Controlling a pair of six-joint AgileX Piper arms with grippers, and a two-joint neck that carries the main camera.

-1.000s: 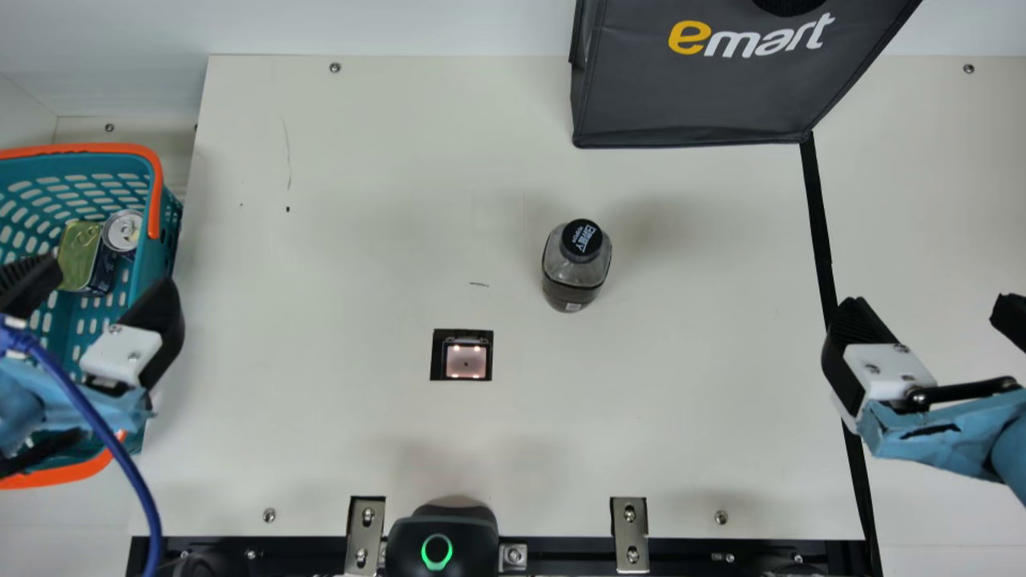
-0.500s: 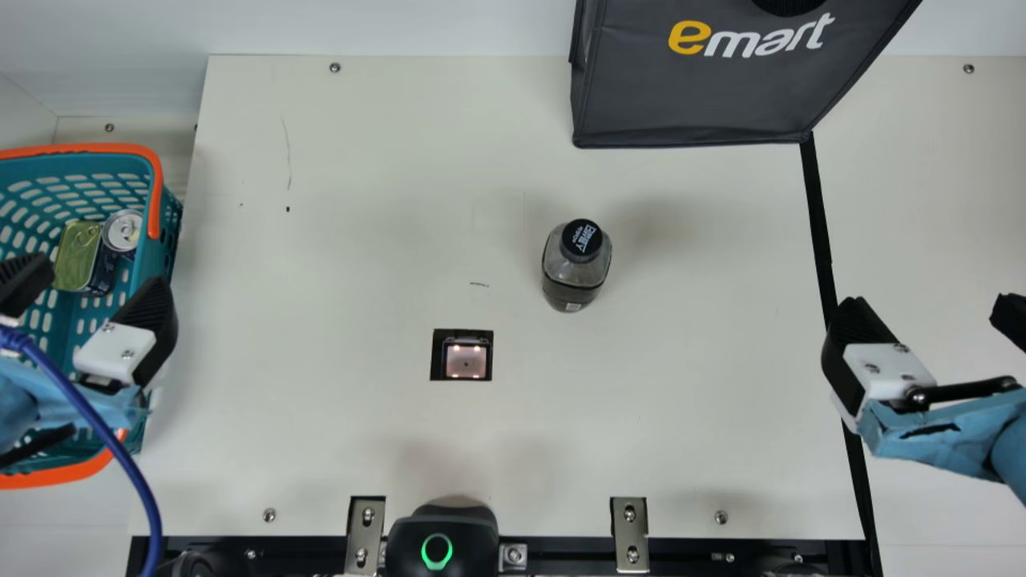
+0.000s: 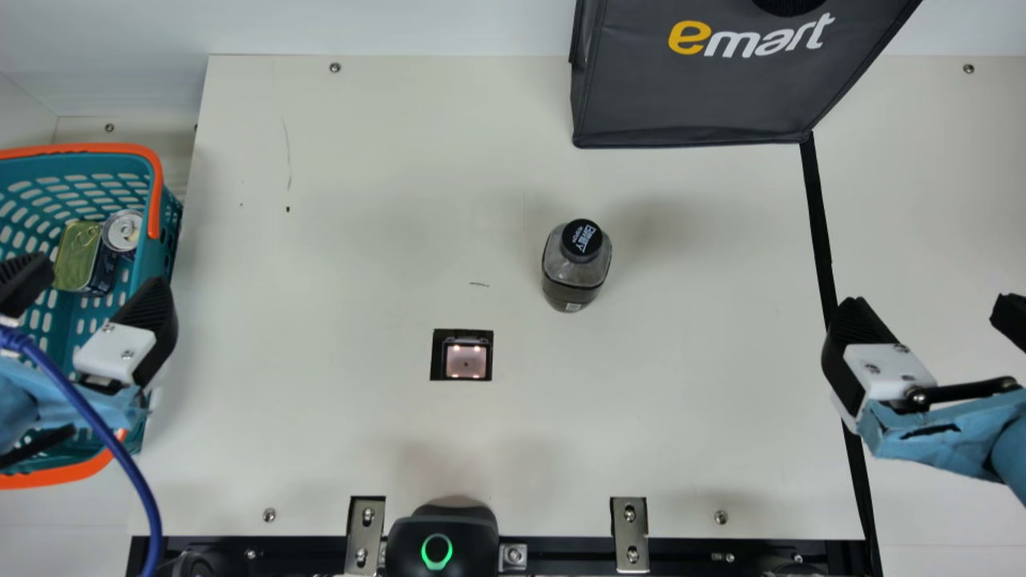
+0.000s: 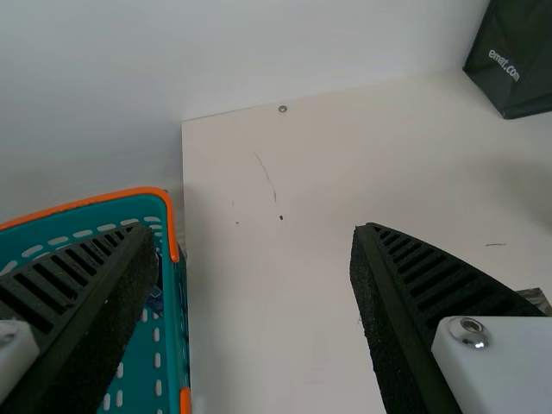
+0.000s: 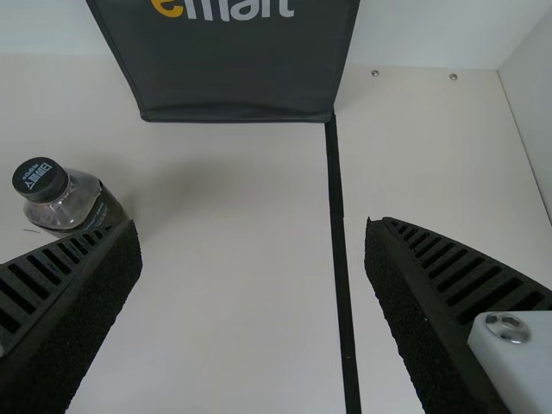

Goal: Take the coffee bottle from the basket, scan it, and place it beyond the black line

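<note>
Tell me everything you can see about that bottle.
The coffee bottle looks like clear plastic or glass, with rounded shoulders, a black cap with white lettering and a dark band, bearing a small pale patch, round its lower body. It stands upright on the tabletop, left of the black line in the main view, touching nothing else.

Main view from overhead

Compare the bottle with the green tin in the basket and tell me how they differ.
The bottle stands on the table; the tin sits inside the basket.
The bottle narrows to a neck under a black cap; the tin has a flat top with a ring pull.
The bottle's upper part is see-through, while the tin's top is opaque and yellowish green.
Both are closed containers.
</note>
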